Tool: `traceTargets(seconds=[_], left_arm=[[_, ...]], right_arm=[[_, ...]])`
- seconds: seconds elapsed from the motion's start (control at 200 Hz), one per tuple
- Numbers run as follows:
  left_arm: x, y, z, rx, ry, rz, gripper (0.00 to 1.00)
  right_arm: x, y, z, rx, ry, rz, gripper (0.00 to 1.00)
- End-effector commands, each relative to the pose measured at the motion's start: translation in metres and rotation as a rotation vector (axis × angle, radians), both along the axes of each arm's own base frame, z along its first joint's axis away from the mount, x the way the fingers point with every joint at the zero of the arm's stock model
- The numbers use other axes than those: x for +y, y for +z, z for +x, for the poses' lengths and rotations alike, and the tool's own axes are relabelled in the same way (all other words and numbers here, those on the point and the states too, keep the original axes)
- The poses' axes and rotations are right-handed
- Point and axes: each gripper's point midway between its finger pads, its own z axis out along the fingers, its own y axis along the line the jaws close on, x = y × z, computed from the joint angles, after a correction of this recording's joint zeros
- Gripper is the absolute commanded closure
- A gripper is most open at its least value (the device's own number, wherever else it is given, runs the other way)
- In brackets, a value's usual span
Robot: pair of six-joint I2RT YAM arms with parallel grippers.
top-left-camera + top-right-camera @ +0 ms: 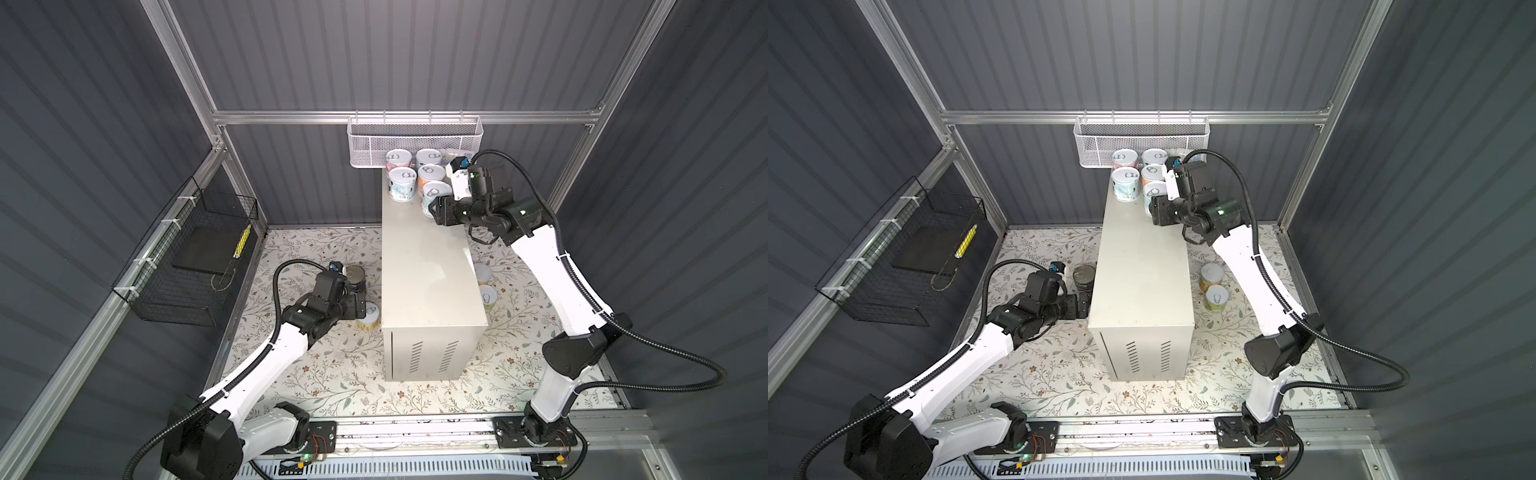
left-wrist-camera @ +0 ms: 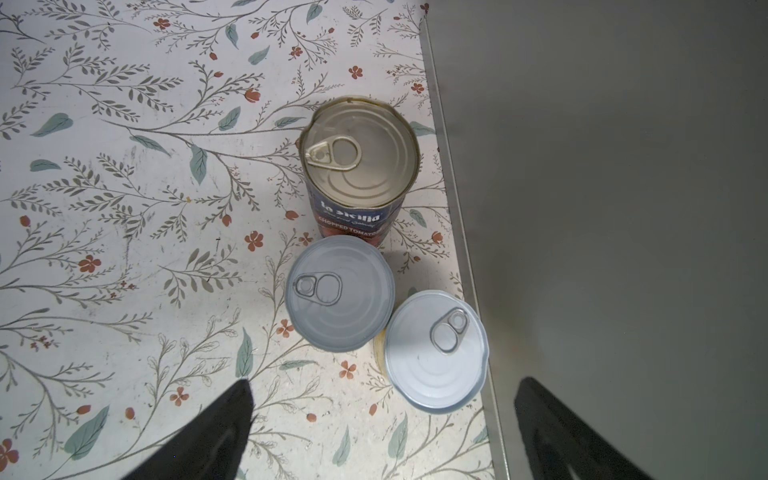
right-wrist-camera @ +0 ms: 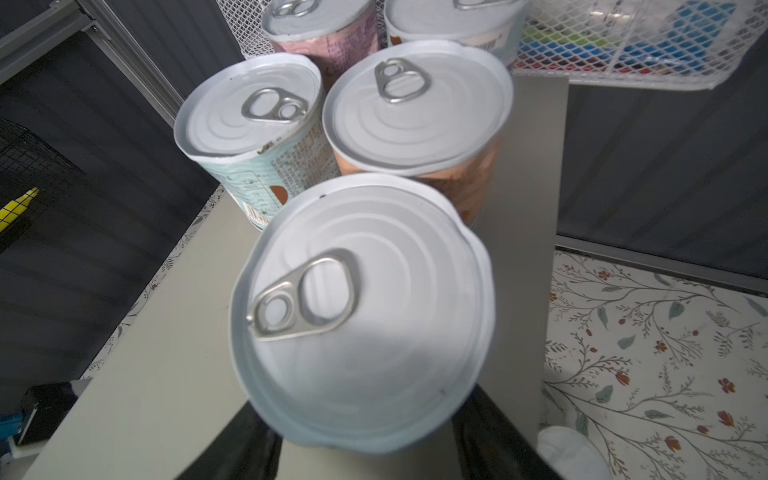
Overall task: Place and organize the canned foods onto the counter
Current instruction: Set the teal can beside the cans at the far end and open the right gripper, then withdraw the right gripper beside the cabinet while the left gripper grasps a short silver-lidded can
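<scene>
Several small canned foods stand clustered at the far end of the cream counter (image 1: 428,266) (image 1: 1142,266). My right gripper (image 1: 433,208) (image 3: 365,432) has one finger on each side of the nearest can (image 1: 435,194) (image 3: 361,307), which rests on the counter top. Its lid hides where the fingers (image 3: 257,444) meet the can. My left gripper (image 1: 359,305) (image 2: 386,382) hangs open above the floor beside the counter. There it looks down on a dark-blue tomato can (image 2: 359,153) (image 1: 1084,278) and two small cans (image 2: 340,291) (image 2: 436,349).
Two more small cans (image 1: 1211,275) (image 1: 1217,297) stand on the floral mat to the right of the counter. A white mesh basket (image 1: 415,141) hangs on the back rail just behind the counter's cans. A black wire basket (image 1: 187,257) is fixed to the left wall.
</scene>
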Motion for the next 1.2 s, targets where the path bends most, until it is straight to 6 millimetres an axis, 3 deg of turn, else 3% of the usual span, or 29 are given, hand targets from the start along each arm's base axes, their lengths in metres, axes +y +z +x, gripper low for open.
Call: traceTargets(seconds=[0.0, 0.285, 0.42, 0.6, 0.785, 0.965, 1.196], left_arm=[[0.005, 0.009, 0.004, -0.007, 0.024, 0.01, 0.01], [0.018, 0.003, -0.009, 0.017, 0.086, 0.008, 0.0], [0.016, -0.01, -0.023, 0.093, 0.084, -0.016, 0.0], [-0.003, -0.028, -0.044, 0.166, -0.015, -0.103, 0.0], [-0.016, -0.038, -0.04, 0.167, -0.047, -0.146, 0.01], [-0.04, -0.053, -0.038, 0.154, -0.083, -0.127, 0.01], [-0.037, -0.081, -0.024, 0.172, -0.008, -0.066, 0.01]], right_arm=[[-0.005, 0.012, -0.005, -0.01, -0.005, 0.014, 0.35], [-0.028, 0.034, -0.055, -0.038, -0.013, 0.035, 0.32], [-0.04, 0.028, -0.091, -0.022, -0.011, 0.021, 0.3], [-0.061, 0.007, -0.125, 0.005, -0.047, 0.042, 0.28], [-0.072, -0.01, -0.136, 0.033, -0.071, 0.026, 0.16], [-0.076, -0.015, -0.139, 0.04, -0.079, 0.007, 0.13], [-0.08, -0.02, -0.142, 0.045, -0.083, -0.014, 0.12]])
